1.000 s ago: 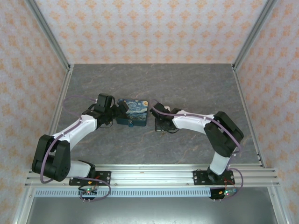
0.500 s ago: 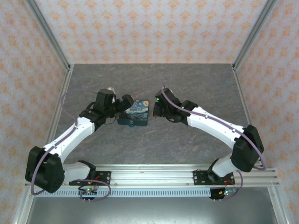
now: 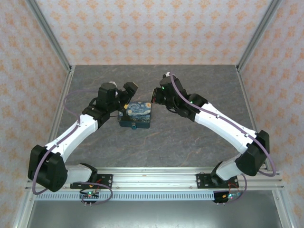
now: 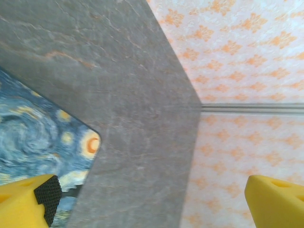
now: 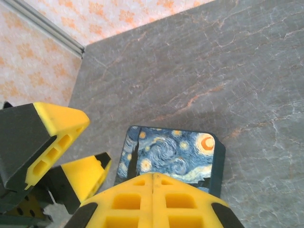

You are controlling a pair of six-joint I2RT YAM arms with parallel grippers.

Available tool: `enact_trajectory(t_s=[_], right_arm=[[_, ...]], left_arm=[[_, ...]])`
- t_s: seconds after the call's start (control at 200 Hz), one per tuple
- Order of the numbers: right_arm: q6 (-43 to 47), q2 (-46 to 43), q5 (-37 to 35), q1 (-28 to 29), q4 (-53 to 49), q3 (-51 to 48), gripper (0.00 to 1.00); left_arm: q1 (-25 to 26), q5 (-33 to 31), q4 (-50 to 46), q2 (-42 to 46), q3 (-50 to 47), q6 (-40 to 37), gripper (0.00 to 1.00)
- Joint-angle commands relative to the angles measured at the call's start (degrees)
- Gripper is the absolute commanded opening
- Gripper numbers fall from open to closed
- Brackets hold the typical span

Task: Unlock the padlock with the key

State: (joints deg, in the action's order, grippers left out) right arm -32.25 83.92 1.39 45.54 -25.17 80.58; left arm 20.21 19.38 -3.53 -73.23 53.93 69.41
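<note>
Two grippers flank our box (image 3: 136,115): left gripper (image 3: 127,97) spread wide at its far-left corner, right gripper (image 3: 156,96) pinched closed near its far-right corner.

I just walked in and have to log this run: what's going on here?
Two robot arms are working at a painted box that lies flat on the table. The left tool is open beside the box's far left corner and grips nothing. The right tool is shut and hovers by the far right corner. I cannot tell whether it pinches anything. Neither arm holds the box.
</note>
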Motion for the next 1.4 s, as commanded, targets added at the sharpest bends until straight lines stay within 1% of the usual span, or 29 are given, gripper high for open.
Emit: enact_trajectory(t_s=[0.0,0.175,0.26,0.44,0.581,0.806,0.906,1.001,1.076,1.336,1.396], right_arm=[[-3.6,-1.0,-3.1,-0.5,4.9,0.8,0.0],[-5.5,-0.5,-4.2,-0.5,8.7,1.0,0.0],[-6.2,0.1,-4.6,-0.4,9.9,1.3,0.0],[-7.4,0.8,-5.3,-0.5,12.5,1.2,0.0],[-8.2,1.5,-5.4,-0.5,13.9,0.9,0.0],[-8.7,2.5,-5.3,-0.6,15.0,0.2,0.0],[-8.9,2.2,-5.3,-0.7,15.3,-1.0,0.0],[-9.6,1.3,-5.3,-1.1,16.1,-2.8,0.0],[-10.0,0.6,-5.6,-1.5,16.7,-4.2,0.0],[-10.2,-0.6,-5.7,-2.0,16.9,-5.8,0.0],[-10.1,-0.9,-5.7,-2.0,17.1,-6.2,0.0]], left_arm=[[0.9,1.4,7.4,0.1,-0.1,11.4,1.0],[2.6,2.3,15.4,-1.7,-1.5,22.6,1.0],[4.1,1.2,19.7,-3.0,-2.7,27.6,1.0],[6.7,0.0,26.6,-6.1,-2.9,34.3,0.99],[8.2,-1.5,32.4,-8.8,-3.0,38.8,0.94],[9.8,-3.2,37.6,-11.7,-2.2,41.8,0.82],[10.1,-3.8,38.0,-11.9,-2.1,41.8,0.73],[10.1,-4.2,37.7,-11.9,-2.4,41.7,0.62],[10.3,-4.5,37.4,-11.8,-2.8,41.5,0.57],[10.5,-4.8,35.7,-11.2,-3.6,40.2,0.48],[10.5,-5.0,35.0,-11.1,-3.9,39.7,0.47]])
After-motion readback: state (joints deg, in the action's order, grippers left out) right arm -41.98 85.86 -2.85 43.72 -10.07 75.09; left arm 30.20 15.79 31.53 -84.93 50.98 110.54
